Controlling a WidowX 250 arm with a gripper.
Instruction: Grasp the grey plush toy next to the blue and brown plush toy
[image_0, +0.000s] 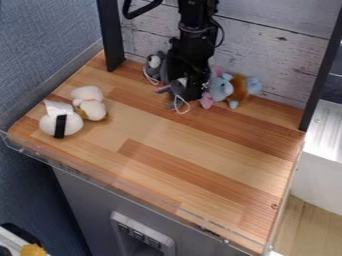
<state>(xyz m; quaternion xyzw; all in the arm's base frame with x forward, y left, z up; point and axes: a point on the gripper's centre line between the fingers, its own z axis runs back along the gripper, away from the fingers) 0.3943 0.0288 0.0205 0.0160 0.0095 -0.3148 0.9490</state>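
Grey plush mouse (177, 91) sits near the counter's (180, 170) back, beside my fingers; going left to right, a round white plush (49, 126) with a black band comes first, near the front left edge, with a white-and-tan plush (95, 107) just beside it. Next, toward the back, lies a second grey toy (155, 66), then that mouse, its white cord (180, 109) looped on the wood. My fingers (193, 93) hang there, though whether they're released or clenched I cannot tell. Just right is a blue-and-brown plush (239, 89), before whitewashed boards (277, 55)
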